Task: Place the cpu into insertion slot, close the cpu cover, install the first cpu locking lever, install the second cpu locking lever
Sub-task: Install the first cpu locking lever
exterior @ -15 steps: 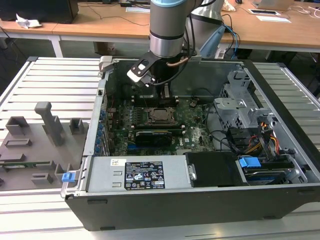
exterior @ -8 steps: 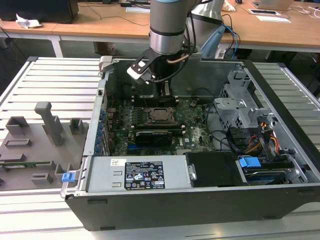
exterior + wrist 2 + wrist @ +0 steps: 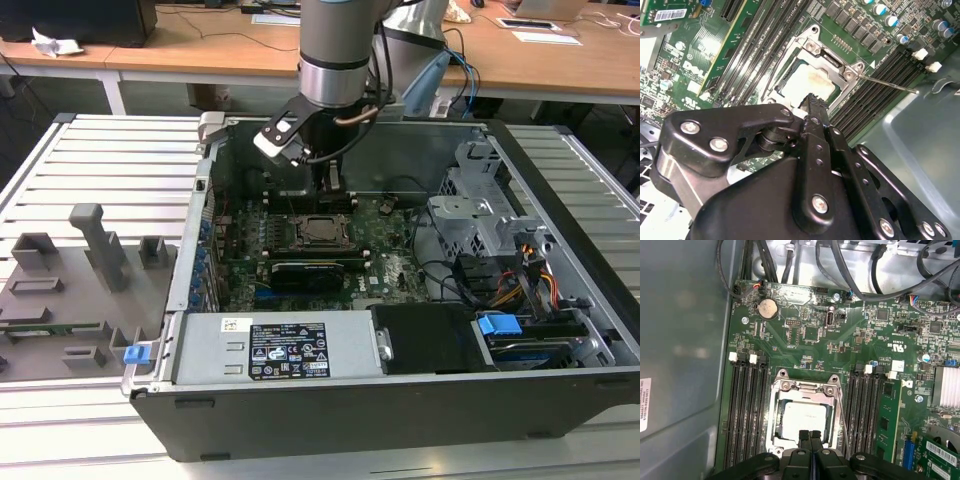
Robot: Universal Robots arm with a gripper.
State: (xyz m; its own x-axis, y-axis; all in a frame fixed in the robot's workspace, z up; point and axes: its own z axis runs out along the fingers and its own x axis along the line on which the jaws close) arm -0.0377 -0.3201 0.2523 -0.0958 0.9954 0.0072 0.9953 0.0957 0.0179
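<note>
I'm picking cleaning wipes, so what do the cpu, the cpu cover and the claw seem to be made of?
The cpu: pale matte metal top, dull grey with smudgy staining. The cpu cover: thin sheet metal, probably steel, silver with bright glints along its edges. The claw: black satin body with bright screw heads; coated metal or hard plastic, hard to say.

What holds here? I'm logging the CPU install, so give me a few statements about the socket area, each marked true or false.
1. The cpu shows through the cut-out of the cpu cover. True.
2. The gripper has its fingers spread wide. False: they are pressed together.
3. Long memory slots run along both sides of the socket. True.
4. The gripper hangs over the power supply. False: it hangs at the edge of the cpu cover.
</note>
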